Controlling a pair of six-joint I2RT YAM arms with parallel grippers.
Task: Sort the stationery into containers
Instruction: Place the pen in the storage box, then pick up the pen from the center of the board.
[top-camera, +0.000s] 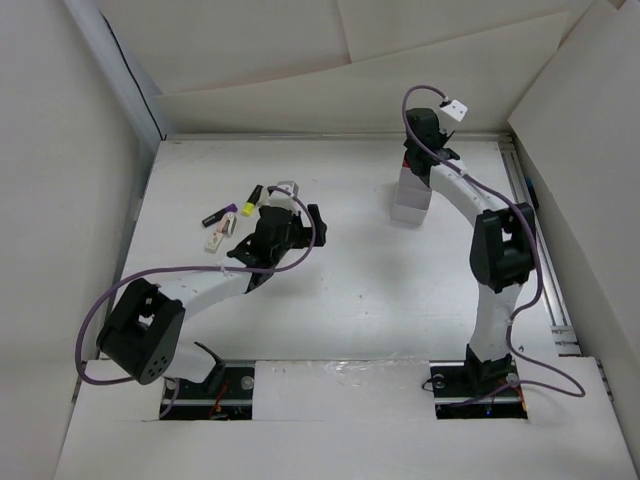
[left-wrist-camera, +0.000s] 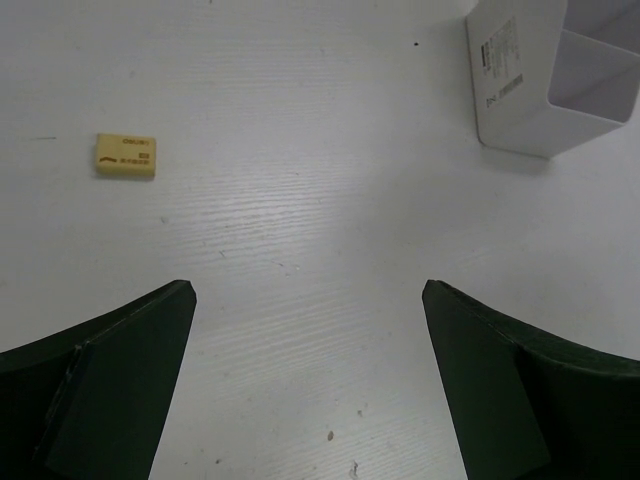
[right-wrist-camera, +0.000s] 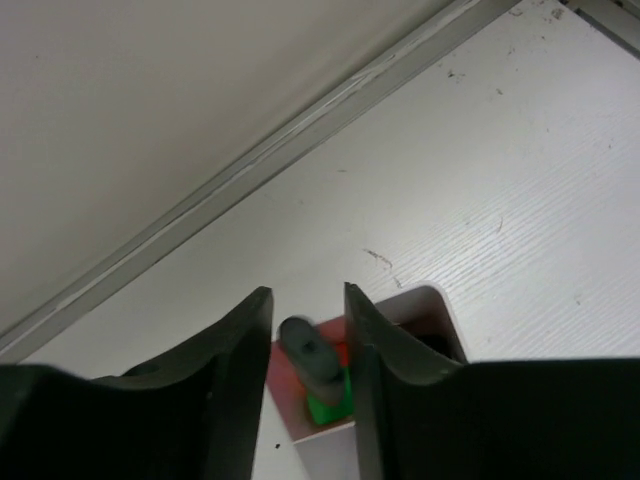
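Two arms are working apart, each placed for its own job. The right gripper hangs over the white container at the far side of the table, with a green marker standing between its jaws, dark cap up and body down in a compartment. It seems poised there to let the marker drop in upright. The jaws sit narrowly parted, with slivers of gap beside the cap, but I cannot tell whether they pinch the body lower down. Something reddish shows in the same compartment.

The left gripper is spread wide with nothing in it, hovering low over bare table, probably lining up its next pick. A small yellow eraser lies flat ahead to its left, a soft-looking block with print on top. The other markers lie scattered on the table's left side, well apart from the container.

The container is thin, smooth plastic with rounded corners. The table has a fine white wood grain, and the fingers are matt dark wedges.
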